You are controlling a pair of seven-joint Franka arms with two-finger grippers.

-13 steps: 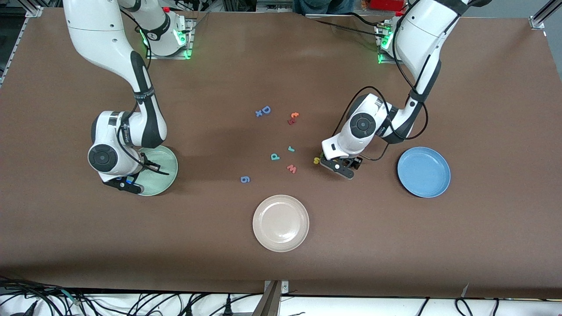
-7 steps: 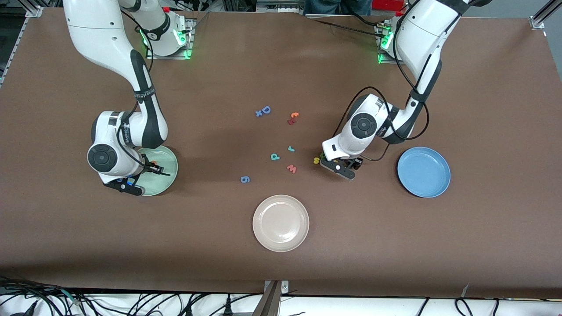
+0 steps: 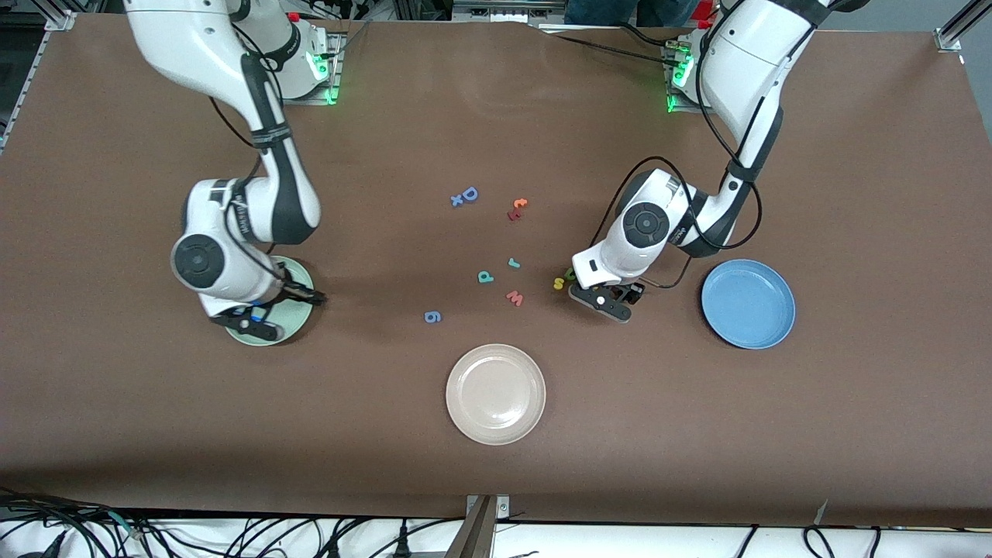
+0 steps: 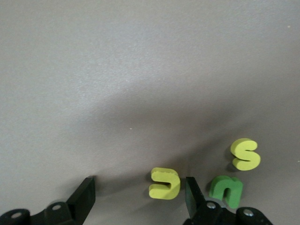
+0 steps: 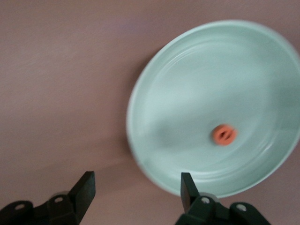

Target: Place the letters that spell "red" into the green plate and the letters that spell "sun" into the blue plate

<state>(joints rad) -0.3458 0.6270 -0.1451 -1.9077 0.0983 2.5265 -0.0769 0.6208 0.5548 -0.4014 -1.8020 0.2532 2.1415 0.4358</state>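
Observation:
The orange "e" (image 5: 224,134) lies in the green plate (image 5: 211,84), which my right arm partly covers in the front view (image 3: 293,318). My right gripper (image 5: 137,183) hangs open and empty over the plate's rim (image 3: 267,304). The teal "d" (image 3: 485,277) and teal "r" (image 3: 514,263) lie mid-table. My left gripper (image 4: 139,187) is open, low over the table beside the blue plate (image 3: 748,303). The yellow "n" (image 4: 165,183) lies between its fingers, close to one of them. The green "u" (image 4: 227,189) and yellow "s" (image 4: 245,153) lie just outside that finger.
A beige-white plate (image 3: 496,394) sits nearer the front camera than the letters. A red "w" (image 3: 515,297) and a blue "9" (image 3: 433,316) lie near the teal letters. A blue "D" (image 3: 470,194) and an orange "t" (image 3: 519,204) lie farther back.
My right gripper has opened and let the orange "e" go into the green plate, then shifted toward the table's middle. My left gripper has barely moved.

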